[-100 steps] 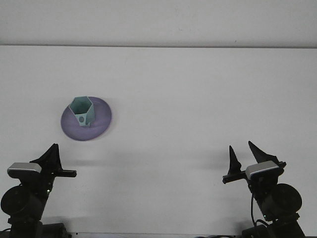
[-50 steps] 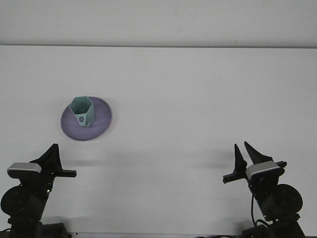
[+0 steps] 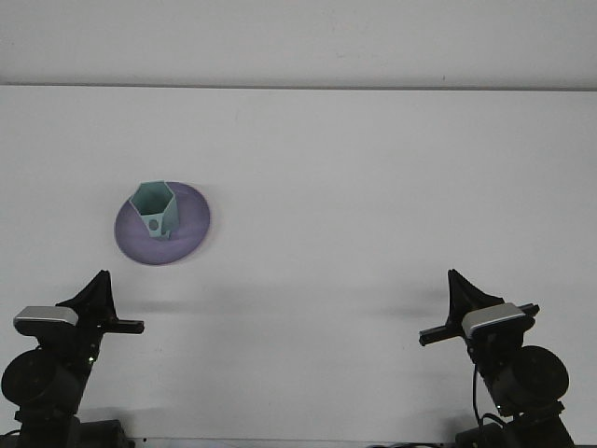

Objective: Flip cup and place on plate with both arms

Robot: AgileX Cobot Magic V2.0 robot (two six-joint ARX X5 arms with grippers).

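Teal cup (image 3: 153, 210) upright on purple plate (image 3: 191, 229), bench left. Looks light, rigid, likely smooth plastic; grip faceted walls near rim. Left claw (image 3: 96, 288) and right claw (image 3: 462, 287) both pinched together, empty, well apart from the cup.

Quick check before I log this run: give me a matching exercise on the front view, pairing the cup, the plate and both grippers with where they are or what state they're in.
Things:
1. cup
2. plate
3. left gripper
4. right gripper

States:
A. purple, flat on the table
B. near edge, right side, fingers together
C. upright on the plate, mouth up
D. near edge, left side, fingers together

Pairs: 1-C, 2-A, 3-D, 4-B
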